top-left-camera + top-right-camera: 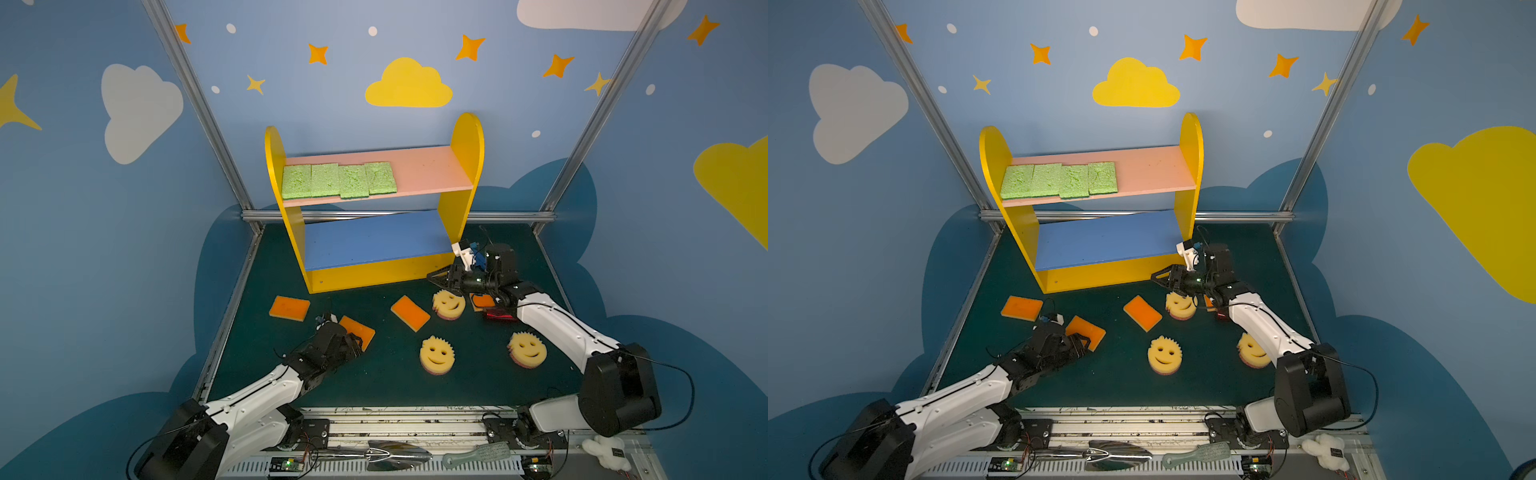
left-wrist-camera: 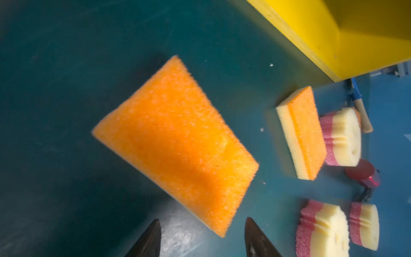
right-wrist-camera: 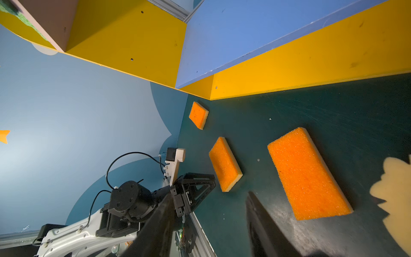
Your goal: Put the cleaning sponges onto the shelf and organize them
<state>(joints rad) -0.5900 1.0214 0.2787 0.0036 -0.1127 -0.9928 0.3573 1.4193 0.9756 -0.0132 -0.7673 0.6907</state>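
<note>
The shelf stands at the back of the mat. Several green sponges lie in a row on the left of its pink upper board; its blue lower board is bare. Several orange-topped sponges lie on the mat, one half hidden under the right arm. My left gripper is open at the corner of one orange sponge, which shows in both top views. Three smiley sponges lie right of centre. My right gripper is open and empty above the far smiley, by the shelf's front right corner.
A blue shovel with a wooden handle lies beyond the smileys near the shelf's corner. A red object sits under the right forearm. A metal trowel, a brush and a white plush lie on the front rail.
</note>
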